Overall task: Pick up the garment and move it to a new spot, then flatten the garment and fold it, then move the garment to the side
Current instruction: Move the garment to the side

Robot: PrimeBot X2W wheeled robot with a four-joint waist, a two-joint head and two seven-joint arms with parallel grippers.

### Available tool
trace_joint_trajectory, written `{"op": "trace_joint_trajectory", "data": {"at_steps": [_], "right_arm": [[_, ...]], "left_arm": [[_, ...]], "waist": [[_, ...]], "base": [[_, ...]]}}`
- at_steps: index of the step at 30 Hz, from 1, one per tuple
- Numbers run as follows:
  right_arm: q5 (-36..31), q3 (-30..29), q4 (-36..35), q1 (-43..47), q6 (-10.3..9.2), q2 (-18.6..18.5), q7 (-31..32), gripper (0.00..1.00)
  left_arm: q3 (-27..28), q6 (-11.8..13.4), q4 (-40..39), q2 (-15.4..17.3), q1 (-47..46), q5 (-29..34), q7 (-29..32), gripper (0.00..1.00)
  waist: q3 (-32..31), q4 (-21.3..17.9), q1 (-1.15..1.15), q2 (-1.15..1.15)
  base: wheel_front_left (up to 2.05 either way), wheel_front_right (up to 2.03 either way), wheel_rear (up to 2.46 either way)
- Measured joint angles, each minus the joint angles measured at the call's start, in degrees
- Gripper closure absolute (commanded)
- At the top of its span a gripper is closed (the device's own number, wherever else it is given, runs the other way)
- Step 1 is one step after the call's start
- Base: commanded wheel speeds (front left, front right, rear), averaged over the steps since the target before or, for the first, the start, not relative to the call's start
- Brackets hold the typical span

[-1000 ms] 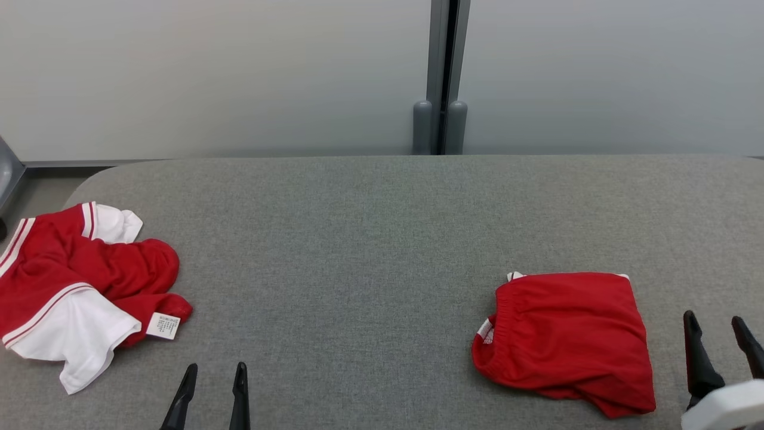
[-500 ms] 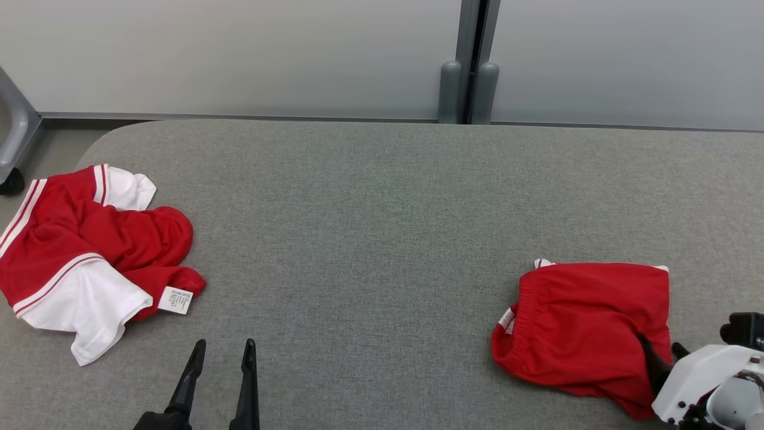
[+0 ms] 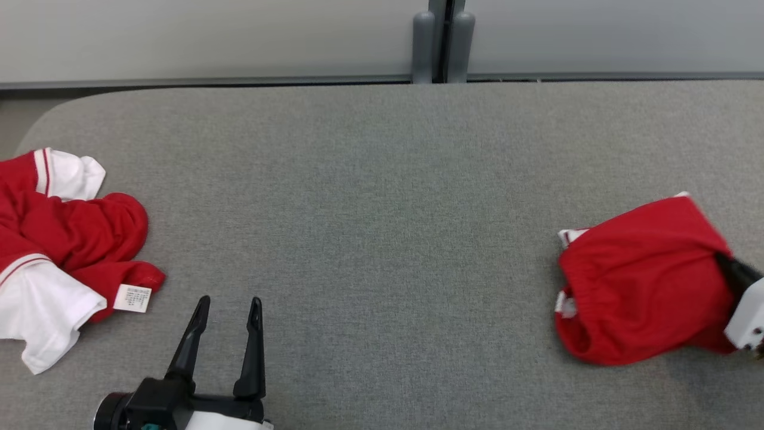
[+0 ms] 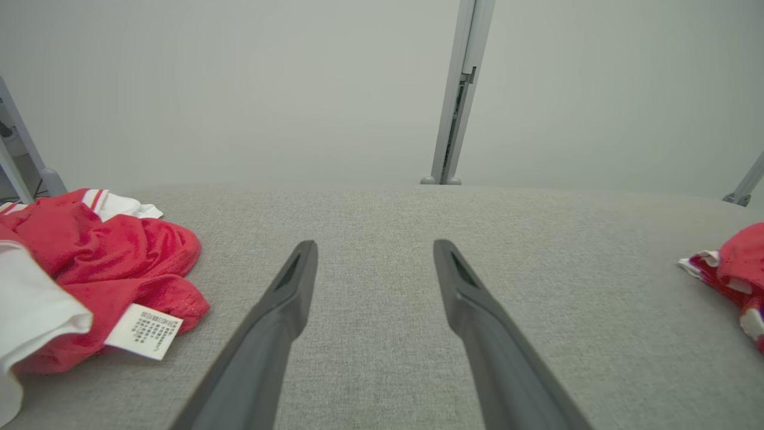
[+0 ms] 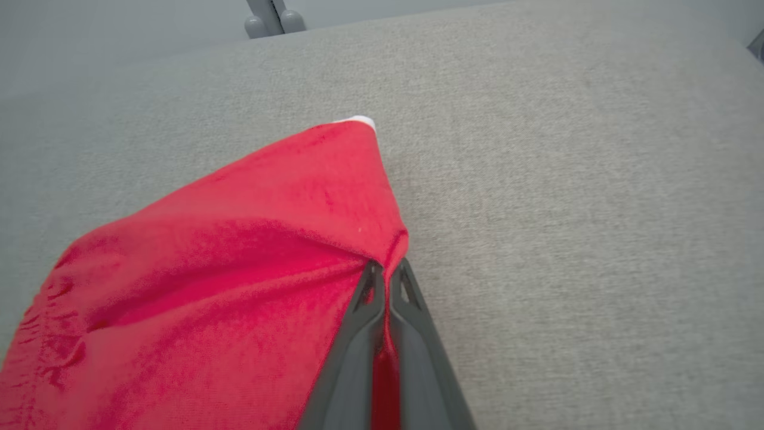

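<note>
Where the grey padded table meets the right edge of the head frame, the folded red shorts are pinched at one corner by the clamped right gripper. At lower left, the left gripper is held spread wide, near a crumpled red-and-white garment.

Grey cloth-covered table, rounded at its far left corner. At the left edge, a crumpled garment, red and white, with a white label lying flat on the cloth. Well apart, near the right edge, a folded garment, red, with white trim peeking out on its left side.
</note>
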Motion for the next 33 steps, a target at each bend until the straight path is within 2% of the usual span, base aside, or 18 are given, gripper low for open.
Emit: {"op": "trace_joint_trajectory", "data": {"at_steps": [3, 4, 5, 10, 15, 17, 18, 23, 26, 30, 33], "right_arm": [[-3.4, -1.8, 1.4, -4.3, -0.01, -5.6, -0.5, 1.00], [-6.4, -2.9, 2.7, -7.3, 0.00, -9.1, -0.8, 1.00], [-6.4, -2.9, 2.7, -7.3, 0.00, -9.1, -0.8, 1.00], [-13.8, -7.2, 7.7, -13.7, 0.00, -17.2, -2.1, 1.00], [-17.3, -9.9, 11.9, -17.3, 0.00, -18.8, -2.3, 0.98], [-18.5, -10.3, 13.1, -18.0, 0.00, -18.7, -2.7, 0.50], [-19.0, -10.4, 13.5, -18.3, 0.00, -18.4, -3.4, 0.00], [-24.1, -12.5, 14.2, -19.6, 0.00, -17.2, -8.5, 0.00], [-26.5, -12.6, 12.6, -19.6, 0.00, -15.2, -11.1, 0.00], [-28.7, -14.1, 5.7, -16.9, 0.00, -12.4, -16.7, 0.00], [-28.1, -14.0, -1.4, -11.6, 0.00, -8.2, -19.5, 0.00]], "left_arm": [[-0.4, -0.8, -0.4, 0.0, -2.8, 1.1, 0.0, 0.00], [-0.6, -1.4, -0.6, 0.0, -4.6, 1.9, 0.0, 0.00], [-0.6, -1.4, -0.6, 0.0, -4.6, 1.9, 0.0, 0.00], [-1.0, -2.4, -1.6, -0.1, -8.1, 3.8, 0.0, 0.00], [0.1, -2.7, -2.3, 0.0, -8.3, 4.6, 0.0, 0.00], [0.4, -2.6, -2.3, 0.0, -8.3, 4.6, 0.0, 0.00], [0.5, -2.6, -2.3, 0.0, -8.3, 4.6, 0.0, 0.00], [0.5, -2.1, -2.3, 0.0, -8.2, 3.8, 0.0, 0.00], [0.7, -1.6, -2.1, 0.0, -7.8, 3.5, 0.0, 0.00], [1.4, -1.2, -2.0, 0.0, -6.0, 2.5, 0.0, 0.00], [2.4, -0.5, -2.2, 0.0, -4.3, 1.3, 0.0, 0.00]], "waist": [[3.3, -1.0, 0.00, 0.00], [5.7, -1.5, 0.00, 0.00], [5.7, -1.5, 0.00, 0.00], [11.7, -2.3, 0.00, 0.00], [15.4, -2.2, 0.00, 0.00], [15.7, -2.1, 0.00, 0.00], [15.5, -2.1, 0.00, 0.00], [14.4, -2.7, 0.00, 0.00], [12.9, -3.3, 0.00, 0.00], [9.8, -4.2, 0.00, 0.00], [6.8, -4.7, 0.00, 0.00]], "base": [[0.00, 0.00, 0.00], [0.00, 0.00, 0.00], [0.00, 0.00, 0.00], [0.00, 0.00, 0.00], [0.00, 0.00, 0.00], [0.00, 0.00, 0.00], [0.00, 0.00, 0.00], [0.00, 0.00, 0.00], [0.00, 0.00, 0.00], [0.00, 0.00, 0.00], [0.00, 0.00, 0.00]]}}
